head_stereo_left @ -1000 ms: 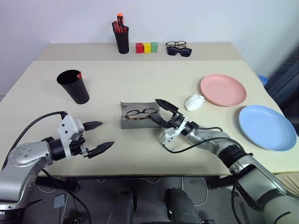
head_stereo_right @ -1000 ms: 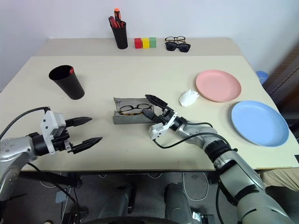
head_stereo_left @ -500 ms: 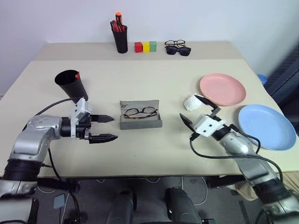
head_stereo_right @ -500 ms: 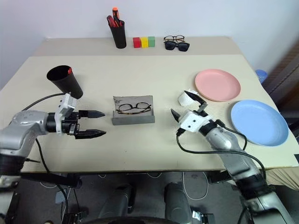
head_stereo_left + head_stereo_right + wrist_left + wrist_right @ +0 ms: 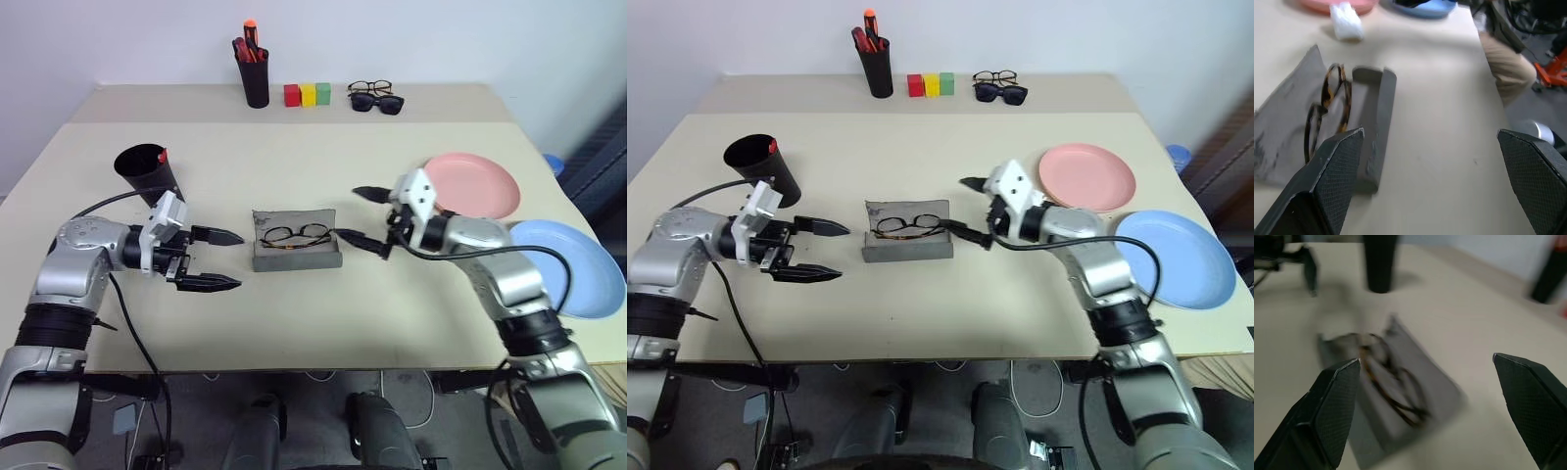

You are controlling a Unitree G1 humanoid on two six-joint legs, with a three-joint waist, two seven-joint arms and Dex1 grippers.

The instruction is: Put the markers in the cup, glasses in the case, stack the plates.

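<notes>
The tortoiseshell glasses [image 5: 297, 235] lie in the soft grey case [image 5: 296, 251], a long open box in the middle of the table. Their long side runs from 9 to 3 o'clock. Two smooth round plates sit at 3 o'clock, one pink [image 5: 474, 186], one blue [image 5: 580, 266]. One black cup [image 5: 149, 175] stands at 10 o'clock. The left gripper [image 5: 227, 259] and the right gripper [image 5: 362, 216] both have their jaws wide apart, holding nothing.
</notes>
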